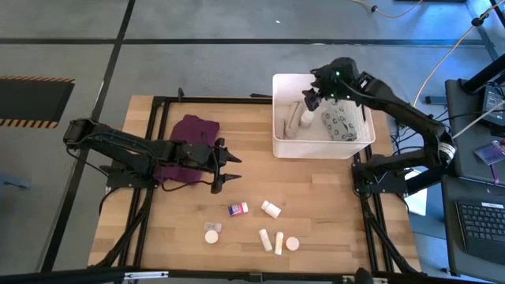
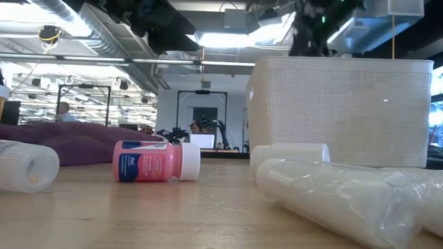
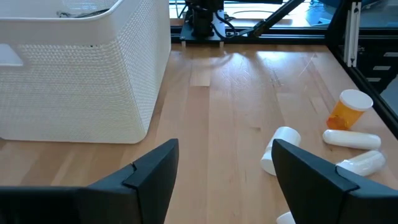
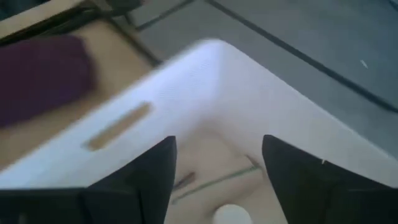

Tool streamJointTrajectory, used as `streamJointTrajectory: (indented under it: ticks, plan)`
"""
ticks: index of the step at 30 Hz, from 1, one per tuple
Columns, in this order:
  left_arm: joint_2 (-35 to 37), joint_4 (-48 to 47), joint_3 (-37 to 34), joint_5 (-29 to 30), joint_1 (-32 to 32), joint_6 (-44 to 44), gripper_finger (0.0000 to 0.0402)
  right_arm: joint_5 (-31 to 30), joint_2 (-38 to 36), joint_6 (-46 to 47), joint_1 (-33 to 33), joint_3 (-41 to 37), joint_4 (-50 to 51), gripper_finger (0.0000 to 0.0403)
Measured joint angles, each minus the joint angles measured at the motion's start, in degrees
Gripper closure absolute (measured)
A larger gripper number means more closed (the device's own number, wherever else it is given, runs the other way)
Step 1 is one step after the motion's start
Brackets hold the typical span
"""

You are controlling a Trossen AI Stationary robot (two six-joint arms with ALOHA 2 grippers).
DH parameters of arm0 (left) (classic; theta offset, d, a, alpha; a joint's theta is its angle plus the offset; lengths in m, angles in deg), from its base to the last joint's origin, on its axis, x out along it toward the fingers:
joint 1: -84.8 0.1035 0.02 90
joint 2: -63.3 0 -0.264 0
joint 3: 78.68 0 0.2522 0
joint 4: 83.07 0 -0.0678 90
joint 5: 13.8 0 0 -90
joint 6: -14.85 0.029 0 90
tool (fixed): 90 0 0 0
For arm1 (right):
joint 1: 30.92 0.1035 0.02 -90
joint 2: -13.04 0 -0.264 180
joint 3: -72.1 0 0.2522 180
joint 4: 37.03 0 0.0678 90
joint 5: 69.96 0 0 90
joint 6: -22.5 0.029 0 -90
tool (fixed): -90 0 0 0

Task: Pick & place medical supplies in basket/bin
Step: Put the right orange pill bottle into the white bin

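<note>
The white bin (image 1: 357, 147) stands at the table's far right; inside it lie a grey patterned pouch (image 1: 341, 126) and white tubes (image 1: 293, 118). My right gripper (image 1: 309, 99) hovers open above the bin's far-left part, and its wrist view looks down past the empty fingers (image 4: 217, 149) onto the bin's corner (image 4: 211, 53). My left gripper (image 1: 234, 170) is open and empty, near the table's middle beside the purple cloth (image 1: 189, 142). Near the table's front lie a coloured-label bottle (image 1: 238, 209), a white bottle (image 1: 271, 209), two tubes (image 1: 271, 241) and two round containers (image 1: 211, 234).
The left wrist view shows bare wood between the bin's mesh wall (image 3: 81, 81) and the white bottle (image 3: 283, 146), the orange-looking bottle (image 3: 348, 111) and the tubes (image 3: 351, 140). A black frame (image 1: 150, 158) edges the table. The low view shows the labelled bottle (image 2: 156, 161) lying on its side.
</note>
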Motion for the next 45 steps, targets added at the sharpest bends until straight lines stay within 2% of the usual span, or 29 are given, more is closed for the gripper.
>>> streamJointTrajectory:
  ticks: [3, 7, 12, 21, 30, 36, 41, 45]
  plan:
    - [0.0, 0.0, 0.0, 0.0, 0.0, 0.0, 0.0151, 0.1, 0.0, -1.8, 6.4, 6.1, 2.8, 0.0165]
    - [0.0, 0.0, 0.0, 0.0, 0.0, 0.0, 0.0154, 0.3, 0.0, 4.5, 15.5, 12.4, 3.2, 0.0165]
    - [0.0, 0.0, 0.0, 0.0, 0.0, 0.0, 0.0154, 0.2, 0.0, 6.1, 26.2, 13.9, 3.7, 0.0165]
    - [0.0, 0.0, 0.0, -0.2, 0.0, 0.0, 0.0151, 0.1, 3.4, 4.5, 43.6, 6.6, 1.7, 0.0176]
    - [0.0, 0.0, 0.0, -0.2, 0.0, 0.0, 0.0151, 0.0, 8.4, 4.8, 56.3, -3.1, -3.3, 0.0192]
    - [0.0, 0.0, 0.0, -0.2, 0.0, 0.0, 0.0151, -0.1, 12.4, 13.1, 62.3, -6.9, -5.8, 0.0205]
    - [0.0, 0.0, 0.0, -0.2, 0.0, 0.0, 0.0151, -0.4, 15.0, 16.8, 68.0, -7.0, -6.5, 0.0219]
    - [0.0, 0.0, 0.0, -0.2, 0.0, 0.0, 0.0151, -4.4, 17.4, 20.4, 72.5, -7.0, -7.0, 0.0234]
